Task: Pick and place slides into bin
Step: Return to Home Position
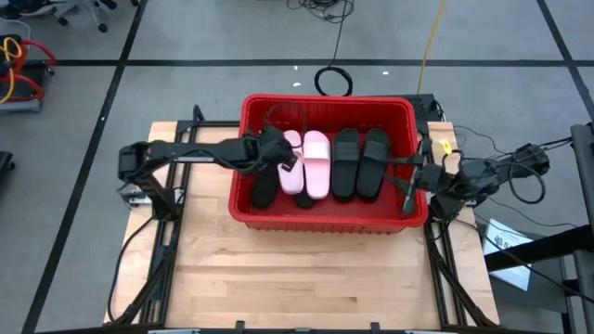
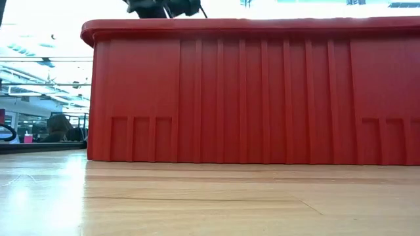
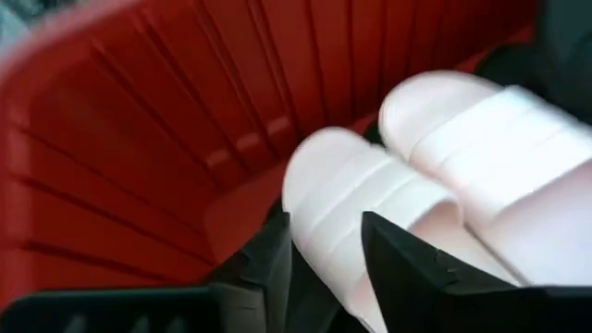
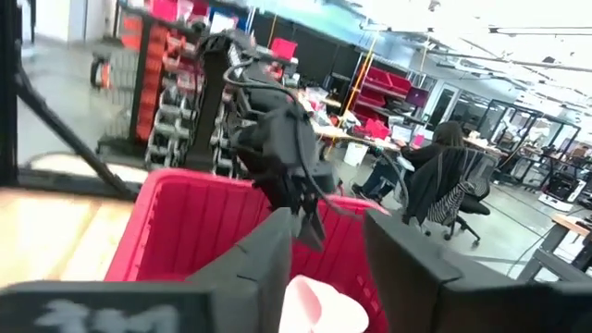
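From above, the bin [image 1: 325,223] stands at the far middle of the table [image 1: 306,278], and every slide in sight lies inside it. The pink slides [image 1: 316,162] sit abreast in the middle, the black slides [image 1: 374,160] are on their right, and a lone black slide [image 1: 264,190] is on the left. They are packed side by side, I judge, so that all of them fit. The left gripper [image 1: 278,153] hangs over the pink pair. The right gripper [image 1: 413,190] waits by the bin's right wall, probably to keep clear of it.

In the low view the bin's near wall hides the slides, and the dark piece above the rim is probably the left arm.

In the left wrist view the fingers [image 3: 407,268] are spread above a pink slide and grip nothing, though they are closing.

In the right wrist view the pincer is spread and empty, looking across the bin, with a person [image 4: 444,166] seated far behind
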